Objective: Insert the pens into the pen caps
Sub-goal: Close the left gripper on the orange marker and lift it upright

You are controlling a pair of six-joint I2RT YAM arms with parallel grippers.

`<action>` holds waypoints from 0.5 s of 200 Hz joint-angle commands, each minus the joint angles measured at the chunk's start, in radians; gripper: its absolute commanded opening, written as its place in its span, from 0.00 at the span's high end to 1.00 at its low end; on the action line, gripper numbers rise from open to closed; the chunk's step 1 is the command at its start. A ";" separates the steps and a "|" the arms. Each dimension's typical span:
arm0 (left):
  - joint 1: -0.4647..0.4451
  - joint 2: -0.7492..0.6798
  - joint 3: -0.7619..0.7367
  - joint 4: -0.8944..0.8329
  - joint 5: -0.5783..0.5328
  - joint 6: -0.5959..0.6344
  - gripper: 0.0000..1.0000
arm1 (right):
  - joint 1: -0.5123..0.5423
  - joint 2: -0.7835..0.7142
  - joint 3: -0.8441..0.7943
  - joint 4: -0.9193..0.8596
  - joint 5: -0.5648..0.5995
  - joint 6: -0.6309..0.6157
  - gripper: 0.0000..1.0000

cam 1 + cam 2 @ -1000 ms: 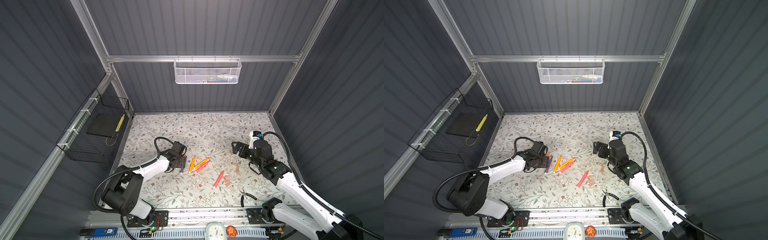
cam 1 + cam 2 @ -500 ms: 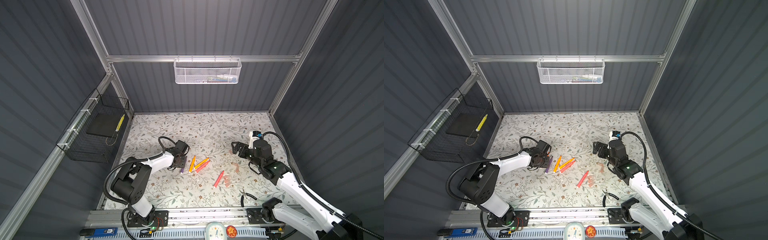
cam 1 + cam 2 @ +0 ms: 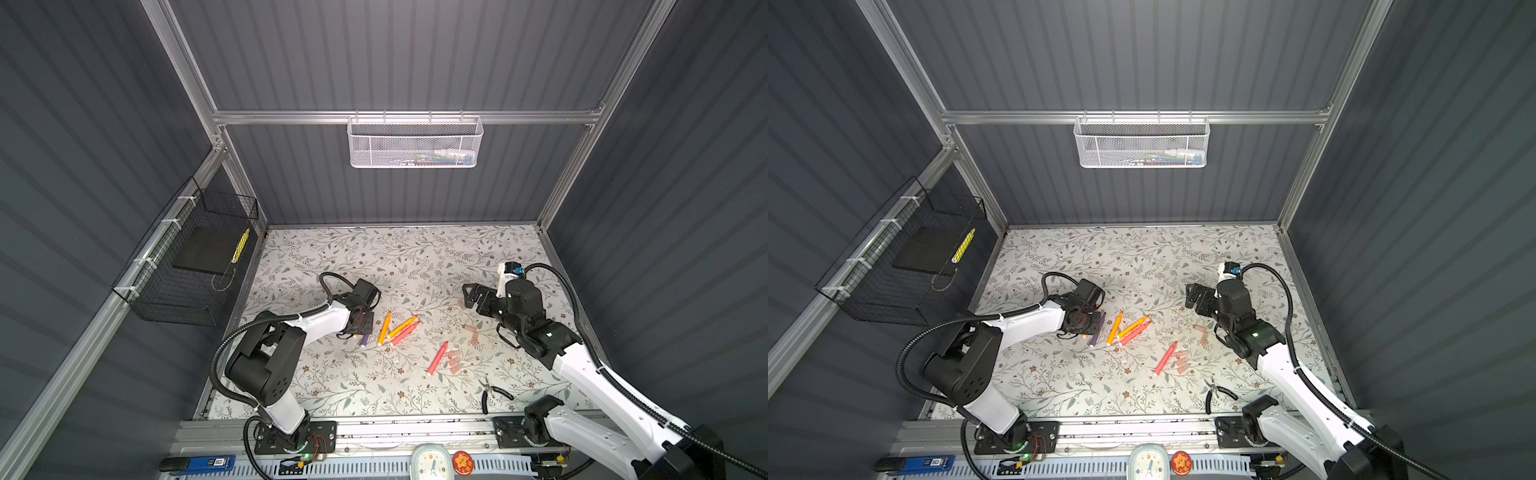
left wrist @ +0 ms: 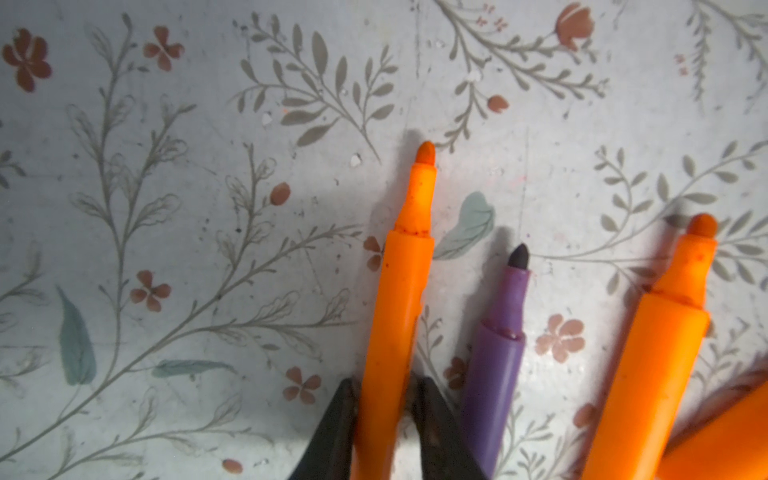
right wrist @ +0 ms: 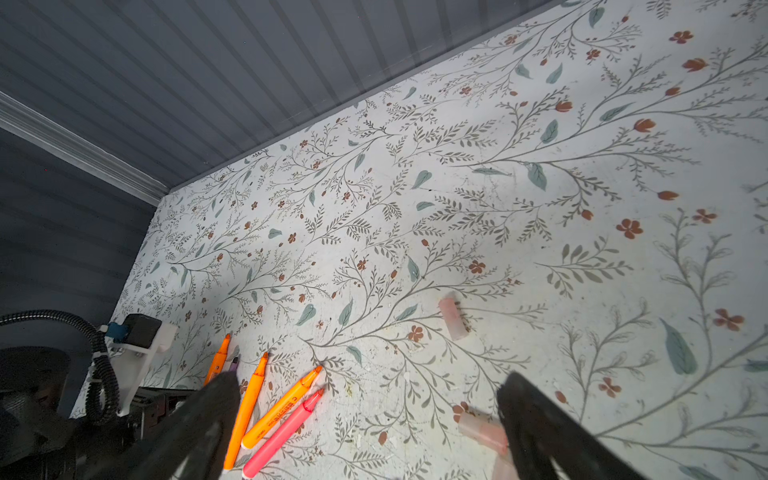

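Grey ribbed walls (image 3: 395, 62) close round the floral table (image 3: 415, 257), where we find everything lying. One white mesh basket (image 3: 414, 143) hangs on the back wall and one black wire basket (image 3: 187, 257) on the side wall.

We see the left gripper (image 4: 384, 388) low over the table's left half. In its wrist view both dark fingers (image 4: 336, 424) stand on either side of an orange pen (image 4: 399, 291), the jaws still closing and a little wider than its barrel. That pen still lies on the table. The right gripper (image 5: 370, 384) hangs over the right half with its jaws spread wide and nothing between them.

We count six pens, all uncapped as far as we can see. Three are orange, one purple and two pink-red. The purple pen (image 4: 498, 353) lies just beside the one between the left fingers. Next come the second orange pen (image 3: 384, 327), the third orange pen (image 3: 402, 327) and, against it, a pink-red pen (image 3: 407, 331). The lone pink-red pen (image 3: 437, 358) lies apart, nearer the front.

We count six pen caps, though they are pale and faint. Three caps (image 3: 455, 361) cluster just beside the lone pink-red pen, two caps (image 3: 473, 336) sit near the right arm, and one cap (image 3: 462, 304) lies just beside the right gripper. One pair of pliers (image 3: 492, 392) rests by the front edge.
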 commanded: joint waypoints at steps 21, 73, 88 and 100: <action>0.011 -0.086 -0.042 0.001 -0.011 0.007 0.81 | 0.006 -0.013 0.015 -0.005 0.024 -0.001 0.01; 0.011 -0.377 -0.027 0.016 -0.087 -0.031 1.00 | 0.011 -0.040 -0.015 0.032 0.024 0.013 0.01; 0.011 -0.442 0.010 0.021 -0.097 -0.057 1.00 | 0.012 -0.054 -0.022 0.036 0.030 0.013 0.01; 0.011 -0.473 0.042 0.021 -0.115 -0.095 1.00 | 0.014 -0.062 -0.027 0.039 0.033 0.012 0.01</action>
